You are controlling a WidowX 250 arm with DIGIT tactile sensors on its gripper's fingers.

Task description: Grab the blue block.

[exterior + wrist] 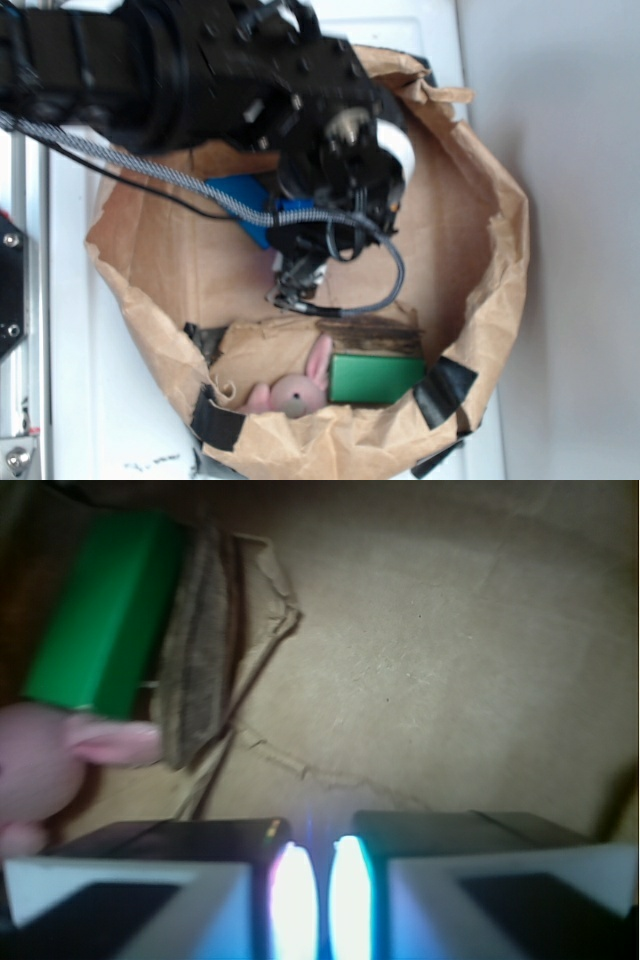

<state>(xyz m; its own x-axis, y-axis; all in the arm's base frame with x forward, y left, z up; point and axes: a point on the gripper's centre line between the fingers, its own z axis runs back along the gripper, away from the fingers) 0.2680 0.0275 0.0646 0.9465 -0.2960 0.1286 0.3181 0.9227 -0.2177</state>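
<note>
The blue block (236,196) lies on the floor of the brown paper bag (470,250), mostly covered by my black arm; only its left part shows in the exterior view. It does not appear in the wrist view. My gripper (288,288) hangs just below the block, pointing toward the bag's near side. In the wrist view the gripper (312,875) has its jaws nearly together with a thin lit slit between them and nothing held. Bare paper lies ahead of the fingertips.
A green block (375,378) (105,620) and a pink toy rabbit (293,390) (40,765) rest by the bag's near wall. A grey braided cable (150,165) crosses the arm. The bag's crumpled walls ring everything.
</note>
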